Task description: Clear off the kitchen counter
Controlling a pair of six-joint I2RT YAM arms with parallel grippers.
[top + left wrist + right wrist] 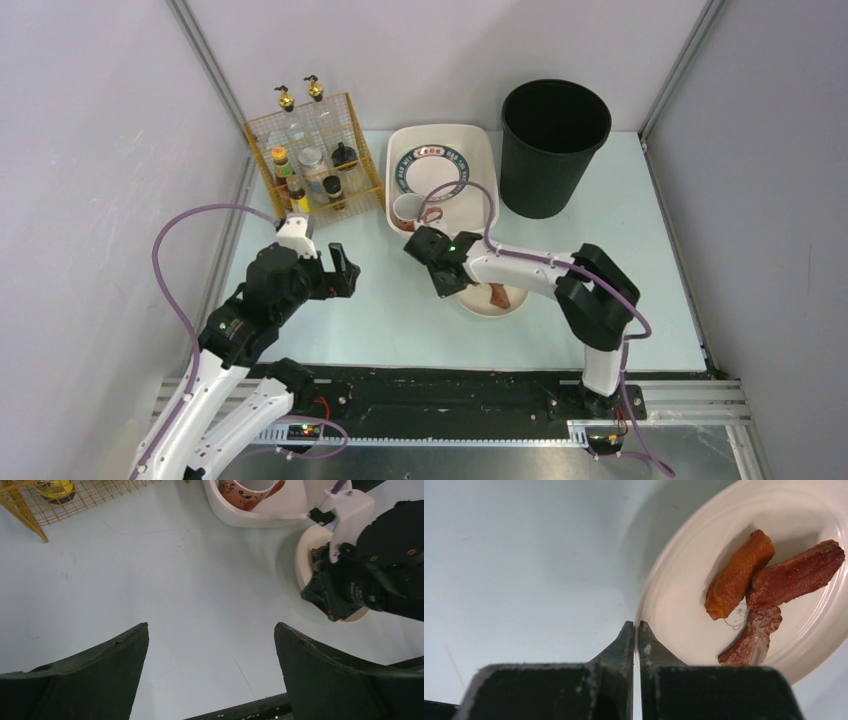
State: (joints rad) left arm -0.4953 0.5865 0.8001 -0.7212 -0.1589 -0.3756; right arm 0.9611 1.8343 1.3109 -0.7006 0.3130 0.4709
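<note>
The pale mint-blue kitchen counter (380, 310) holds a small white plate (505, 304) with three pieces of cooked meat (739, 575). My right gripper (440, 285) is shut on the plate's left rim (644, 615), one finger inside the plate and one outside. A shadow lies under that edge of the plate. My left gripper (345, 270) is open and empty, above bare counter to the left of the plate. In the left wrist view its fingers (100, 670) frame bare counter, and the right gripper (325, 597) and plate (306, 560) show at the right.
A white basin (480, 140) at the back holds a patterned plate (432, 170) and a floral mug (407, 210). A black bin (553, 145) stands to its right. A yellow wire rack (315, 160) with bottles stands back left. Grey rails edge the counter.
</note>
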